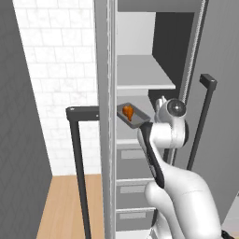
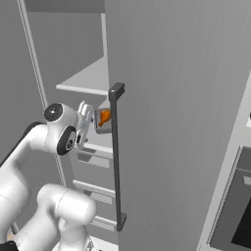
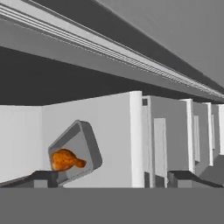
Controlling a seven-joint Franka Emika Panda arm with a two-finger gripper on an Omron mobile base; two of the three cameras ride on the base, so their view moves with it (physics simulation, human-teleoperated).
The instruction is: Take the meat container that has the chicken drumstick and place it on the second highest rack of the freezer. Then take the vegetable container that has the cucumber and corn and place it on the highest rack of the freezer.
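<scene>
The grey meat container (image 1: 136, 116) with the orange-brown chicken drumstick (image 1: 127, 111) lies inside the open freezer (image 1: 105, 140), on the shelf under the highest rack (image 1: 144, 79). My gripper (image 1: 161, 101) is just to its right, open and holding nothing. From the right base the gripper (image 2: 85, 116) sits left of the container (image 2: 99, 128) and drumstick (image 2: 104, 116). In the hand view the container (image 3: 87, 142) and drumstick (image 3: 65, 159) lie just inside my left fingertip (image 3: 43, 178), between the wide jaws of the gripper (image 3: 113, 179). The vegetable container is out of view.
The freezer door (image 2: 171, 122) stands open at the left, the shut right door's long dark bar handle (image 2: 116, 157) close to my hand. A second dark handle (image 1: 77, 158) stands at the left. Pale drawers (image 1: 133, 163) fill the freezer below the shelves. A black oven (image 2: 235, 211) is at far right.
</scene>
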